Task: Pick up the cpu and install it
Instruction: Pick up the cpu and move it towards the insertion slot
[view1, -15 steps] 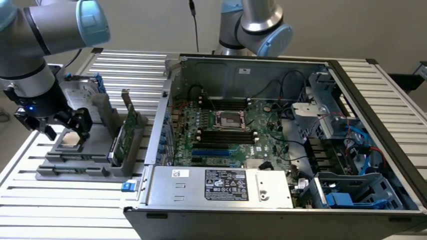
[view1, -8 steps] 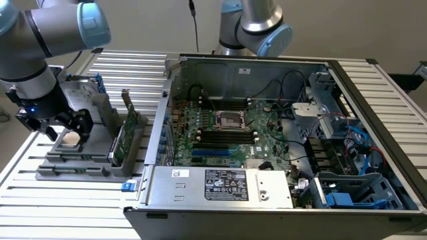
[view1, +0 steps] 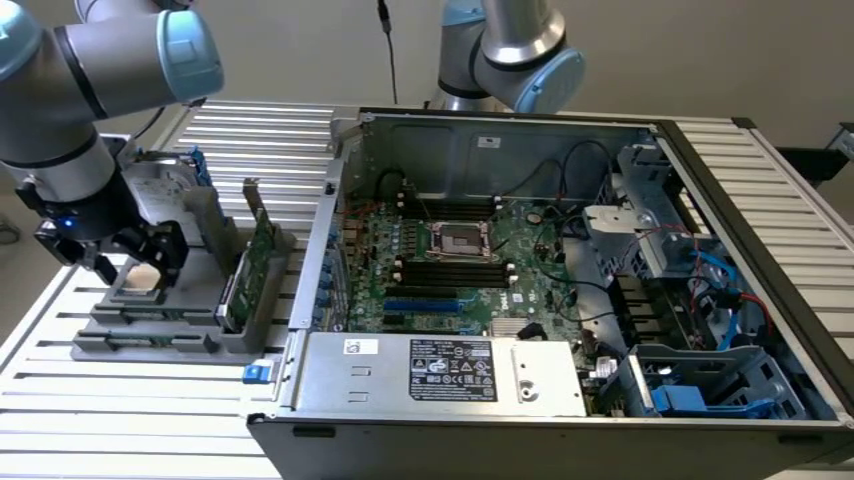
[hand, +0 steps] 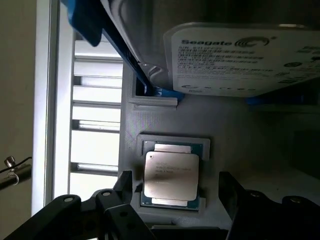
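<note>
Hovering claw (hand: 175, 192): wide open, straddling the cpu (hand: 171, 175) without touching it.
Resting place: grey holder (hand: 131, 125), cpu lying flat in it.

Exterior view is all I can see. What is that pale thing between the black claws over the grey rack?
Observer: It's the cpu, a flat square chip with a silvery top, lying in a square recess of the grey holder.
Operator: Have the claws grabbed it?
Observer: No. The gripper is open; its fingers stand on either side of the chip, with gaps showing.
Operator: Anything else close by?
Observer: A hard drive in a blue bracket stands next to the chip's recess; its white label reads Seagate.
</note>
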